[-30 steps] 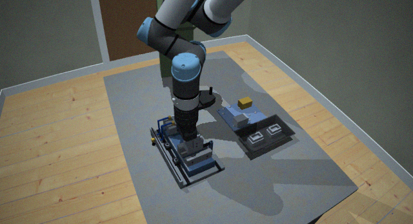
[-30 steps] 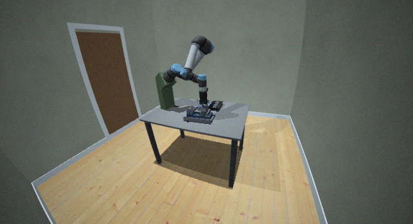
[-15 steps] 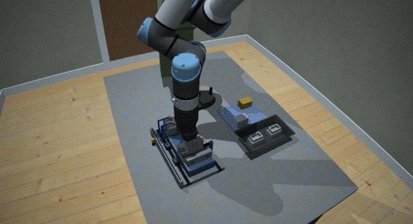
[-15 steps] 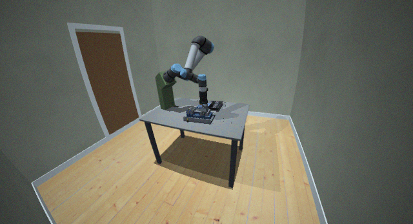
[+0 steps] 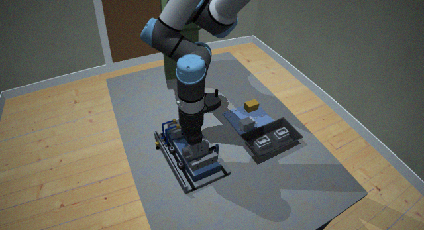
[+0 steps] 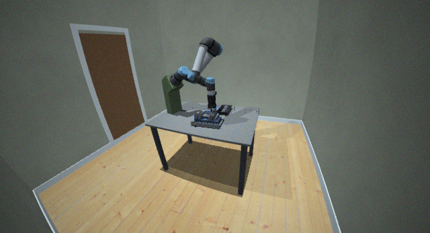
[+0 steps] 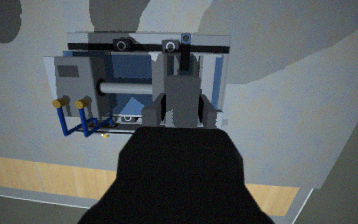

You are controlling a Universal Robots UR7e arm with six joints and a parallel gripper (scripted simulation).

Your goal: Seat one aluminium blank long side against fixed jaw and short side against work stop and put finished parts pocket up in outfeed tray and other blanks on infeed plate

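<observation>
Aluminium blank (image 7: 181,95) gripped in hand (image 7: 180,112), directly above vise (image 7: 80,80) opening; blank's long axis runs 12-to-6 in wrist view.

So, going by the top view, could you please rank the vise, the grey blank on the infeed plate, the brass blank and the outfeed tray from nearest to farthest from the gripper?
1. Vise: directly beneath the gripper, which holds a blank.
2. Grey blank: on the plate's near end.
3. Outfeed tray and brass blank, on the plate's far end: too close to call.
</observation>
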